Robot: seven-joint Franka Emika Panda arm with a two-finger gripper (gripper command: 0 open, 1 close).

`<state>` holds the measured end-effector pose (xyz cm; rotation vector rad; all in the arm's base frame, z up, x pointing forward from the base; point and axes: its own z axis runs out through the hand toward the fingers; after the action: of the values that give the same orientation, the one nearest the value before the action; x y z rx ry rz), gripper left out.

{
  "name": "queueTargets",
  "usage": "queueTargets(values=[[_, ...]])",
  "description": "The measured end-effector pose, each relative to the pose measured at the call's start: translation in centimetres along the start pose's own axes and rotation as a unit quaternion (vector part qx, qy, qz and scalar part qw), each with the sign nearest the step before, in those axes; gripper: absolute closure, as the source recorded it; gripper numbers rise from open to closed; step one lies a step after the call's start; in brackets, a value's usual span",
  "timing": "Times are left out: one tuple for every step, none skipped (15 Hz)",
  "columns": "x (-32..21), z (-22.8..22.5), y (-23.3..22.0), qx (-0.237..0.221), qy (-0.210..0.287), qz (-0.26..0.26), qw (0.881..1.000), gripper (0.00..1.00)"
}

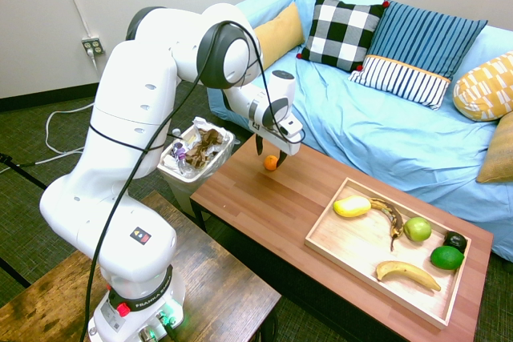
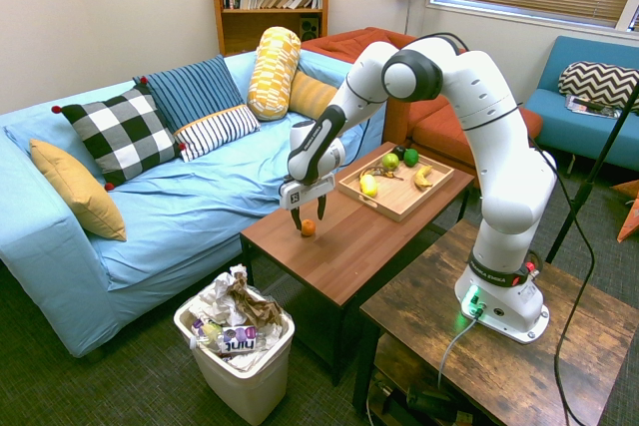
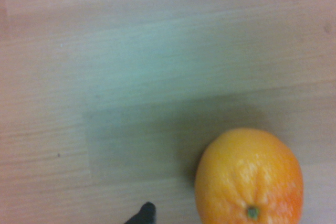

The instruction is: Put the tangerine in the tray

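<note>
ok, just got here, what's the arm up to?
The arm has its gripper open over the tangerine, a finger to either side, with no grip on it. The tangerine sits on the table, outside the tray. The tray already holds other fruit, a banana and a lime among them. Looks like a pick is about to start.
</note>
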<state>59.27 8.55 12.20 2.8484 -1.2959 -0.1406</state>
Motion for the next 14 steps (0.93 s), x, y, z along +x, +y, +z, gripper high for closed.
queueTargets(values=[[0.4,0.5,-0.6,-0.002,0.000,0.003,1.000,0.00],[0.8,1.0,-1.3,-0.005,-0.001,0.006,1.000,0.00],[1.1,1.4,-1.8,-0.007,-0.003,0.009,1.000,1.00],[1.4,1.8,-2.2,-0.009,-0.005,0.012,1.000,1.00],[1.8,2.1,-2.4,-0.011,-0.007,0.015,1.000,1.00],[2.2,2.5,-2.6,-0.014,-0.009,0.018,1.000,1.00],[2.5,2.8,-2.6,-0.017,-0.010,0.020,1.000,1.00],[2.7,2.8,-2.7,-0.021,-0.012,0.022,0.999,1.00],[2.9,2.7,-2.6,-0.026,-0.014,0.025,0.999,1.00],[3.2,2.5,-2.5,-0.030,-0.016,0.026,0.999,1.00],[3.4,2.4,-2.3,-0.035,-0.017,0.028,0.999,1.00],[3.6,2.4,-2.1,-0.038,-0.018,0.030,0.999,1.00],[3.7,2.4,-1.9,-0.042,-0.020,0.032,0.998,1.00],[3.7,2.5,-1.8,-0.048,-0.024,0.032,0.998,1.00]])
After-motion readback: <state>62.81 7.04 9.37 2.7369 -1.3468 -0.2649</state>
